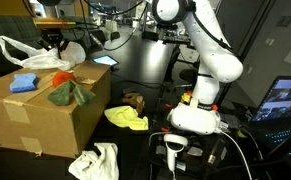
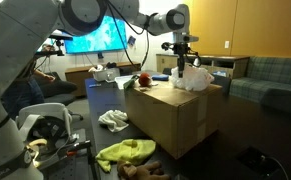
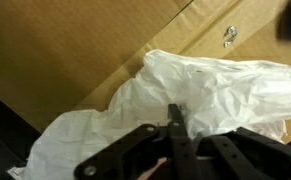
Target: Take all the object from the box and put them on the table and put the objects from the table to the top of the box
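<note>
**Bag pinched: lift it clear**

The pincer (image 3: 173,120) is closed on a fold of the white plastic bag (image 3: 220,85), which lies on top of the cardboard box (image 3: 65,50). Best to rise straight and slowly, so the thin film neither slips nor drags the blue block (image 1: 23,83) nearby. Then carry it to the counter (image 1: 135,150).

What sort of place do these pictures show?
Probably a lab or office lounge: a large bright screen, a grey sofa along the wall, and a computer screen beside the robot arm.
</note>
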`<state>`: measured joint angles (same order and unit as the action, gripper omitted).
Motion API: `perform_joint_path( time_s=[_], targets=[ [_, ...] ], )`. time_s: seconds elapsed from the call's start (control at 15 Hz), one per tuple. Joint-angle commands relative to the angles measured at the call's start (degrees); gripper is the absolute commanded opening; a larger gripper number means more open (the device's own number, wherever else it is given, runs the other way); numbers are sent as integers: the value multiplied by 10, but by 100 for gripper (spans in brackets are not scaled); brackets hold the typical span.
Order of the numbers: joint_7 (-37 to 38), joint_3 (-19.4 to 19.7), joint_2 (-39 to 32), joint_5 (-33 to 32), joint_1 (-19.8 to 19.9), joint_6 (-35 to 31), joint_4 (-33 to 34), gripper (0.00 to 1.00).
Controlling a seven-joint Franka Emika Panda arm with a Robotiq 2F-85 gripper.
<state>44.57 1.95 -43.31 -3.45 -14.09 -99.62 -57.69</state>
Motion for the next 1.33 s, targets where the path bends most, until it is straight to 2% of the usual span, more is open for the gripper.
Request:
perform_joint_path(
  time_s=[0.0,0.47,0.73,1.27],
  targets=[
    [22,12,13,-34,-27,28,14,11],
    [52,20,36,-132,-96,41,25,9],
    [45,25,36,-189,-127,37,35,10],
    [67,47,38,-307,-158,-16,35,10]
  ],
)
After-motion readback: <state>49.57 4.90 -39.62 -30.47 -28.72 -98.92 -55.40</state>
